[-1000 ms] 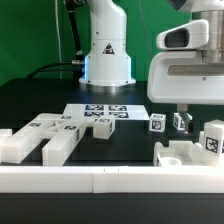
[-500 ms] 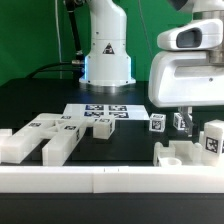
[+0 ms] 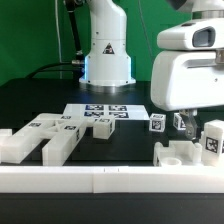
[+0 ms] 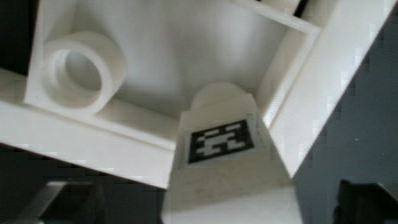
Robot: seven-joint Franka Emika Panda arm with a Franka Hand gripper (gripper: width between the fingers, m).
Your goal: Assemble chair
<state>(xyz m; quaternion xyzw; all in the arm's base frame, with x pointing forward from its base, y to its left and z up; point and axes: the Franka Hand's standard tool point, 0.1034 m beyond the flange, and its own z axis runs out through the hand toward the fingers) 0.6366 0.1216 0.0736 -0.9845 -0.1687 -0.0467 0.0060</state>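
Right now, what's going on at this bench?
The Panda's gripper hangs low at the exterior view's right with its jaws open, and nothing is visibly held. Directly under it, the wrist view shows a tagged white piece in front of a frame piece with a round hole. More loose white blocks lie at the exterior view's left, near the marker board. Assembly looks far from finished, since the parts lie apart.

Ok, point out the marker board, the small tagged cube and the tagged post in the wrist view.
marker board (image 3: 100, 112), exterior view, its printed top face.
small tagged cube (image 3: 157, 123), exterior view, its tagged front face.
tagged post (image 4: 221, 141), wrist view, its black-and-white tag.
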